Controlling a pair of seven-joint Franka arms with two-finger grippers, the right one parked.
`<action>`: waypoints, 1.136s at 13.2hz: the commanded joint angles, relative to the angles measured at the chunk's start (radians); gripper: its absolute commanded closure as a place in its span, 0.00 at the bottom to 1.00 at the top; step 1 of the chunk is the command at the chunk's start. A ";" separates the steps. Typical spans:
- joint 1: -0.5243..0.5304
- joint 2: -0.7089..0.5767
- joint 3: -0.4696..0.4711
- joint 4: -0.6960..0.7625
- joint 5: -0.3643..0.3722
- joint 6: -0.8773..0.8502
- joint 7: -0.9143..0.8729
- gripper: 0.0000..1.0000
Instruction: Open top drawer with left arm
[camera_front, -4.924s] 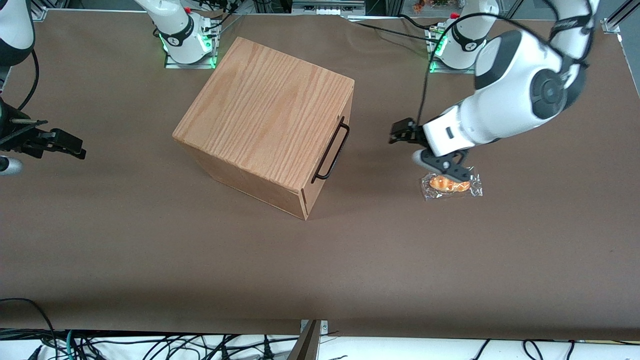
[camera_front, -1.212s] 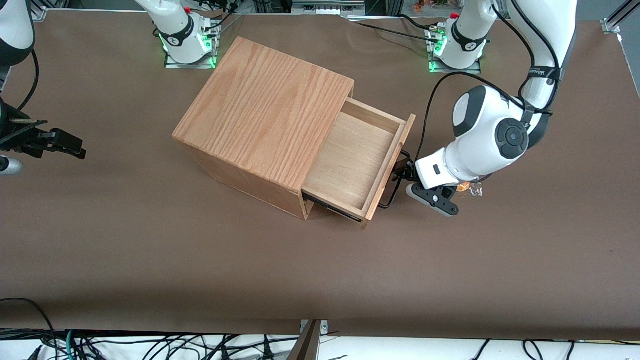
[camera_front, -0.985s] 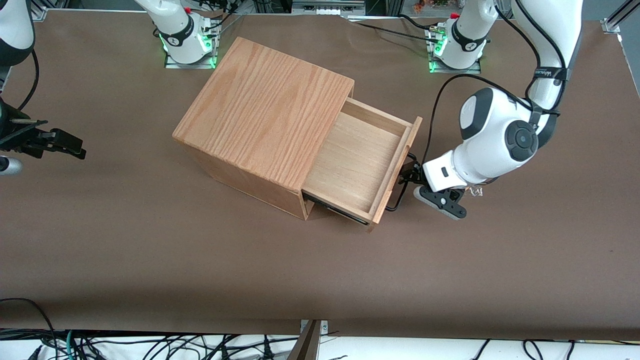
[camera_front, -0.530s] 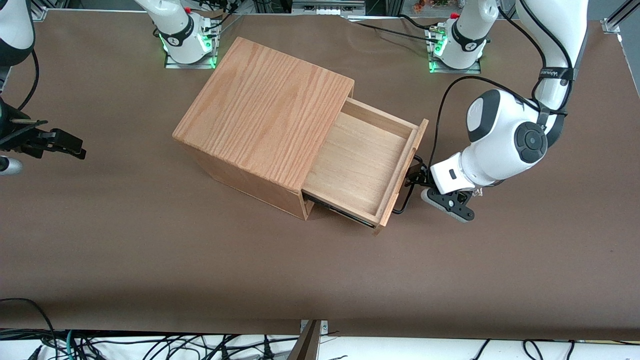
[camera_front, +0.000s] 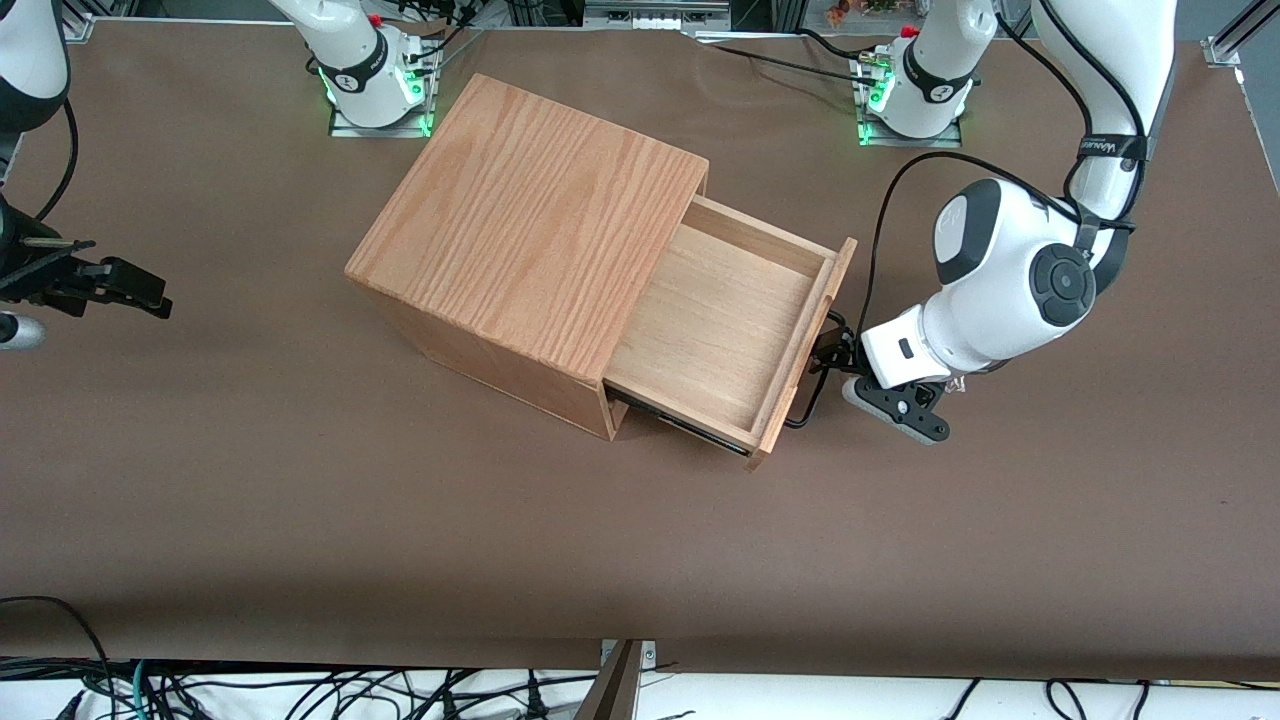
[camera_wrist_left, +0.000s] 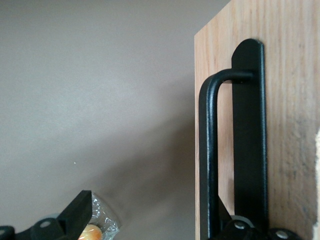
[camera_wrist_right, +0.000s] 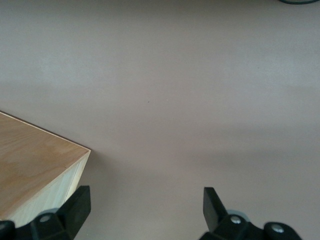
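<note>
We see the top drawer (camera_front: 722, 320) in pale smooth wood (grain faint), its handle (camera_wrist_left: 209, 150) matt black metal; the left arm (camera_front: 1010, 285) is glossy white, its gripper (camera_front: 825, 352), at the handle, black.

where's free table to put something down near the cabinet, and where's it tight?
Free: the wide brown table strip nearer the front camera than the cabinet, and the stretch toward the parked arm's end. The top drawer tray is bare too. Tight: in front of the drawer, where the tool sits at the handle beside a wrapped snack.

We see left arm (camera_front: 1005, 285) bent low, wrist tipped down, end effector (camera_front: 828, 352) pointing steeply at the table, fingers parted.
</note>
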 joint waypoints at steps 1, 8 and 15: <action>-0.002 -0.026 0.022 0.008 -0.072 -0.014 0.005 0.00; 0.018 -0.092 0.055 0.129 -0.121 -0.321 0.000 0.00; 0.110 -0.282 0.048 0.131 0.156 -0.502 -0.158 0.00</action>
